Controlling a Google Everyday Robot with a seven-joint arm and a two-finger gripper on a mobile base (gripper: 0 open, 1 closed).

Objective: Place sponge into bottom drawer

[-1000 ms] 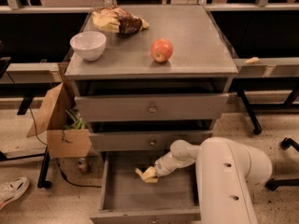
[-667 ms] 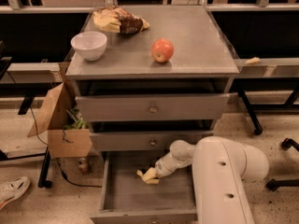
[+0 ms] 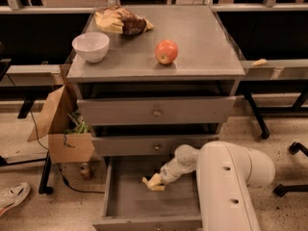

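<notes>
The bottom drawer (image 3: 130, 203) of the grey cabinet is pulled open, a wide shallow grey tray. My gripper (image 3: 160, 178) reaches down into it from the right, at the drawer's middle, just under the middle drawer's front. It is opening at the sponge (image 3: 153, 183), which shows as a small yellow piece at the gripper's tip, tilted and low over the drawer floor. The sponge's dark green top does not show. My white arm (image 3: 231, 186) covers the drawer's right side.
On the cabinet top (image 3: 202, 37) lie a red-orange apple (image 3: 166, 51), a white bowl (image 3: 91, 46) and a snack bag (image 3: 120, 21). The two upper drawers (image 3: 156, 111) are shut. An open cardboard box (image 3: 62, 131) and a shoe (image 3: 12, 198) are on the floor at left.
The arm's large white body has shifted slightly left. The gripper and sponge stay at nearly the same spot inside the bottom drawer.
</notes>
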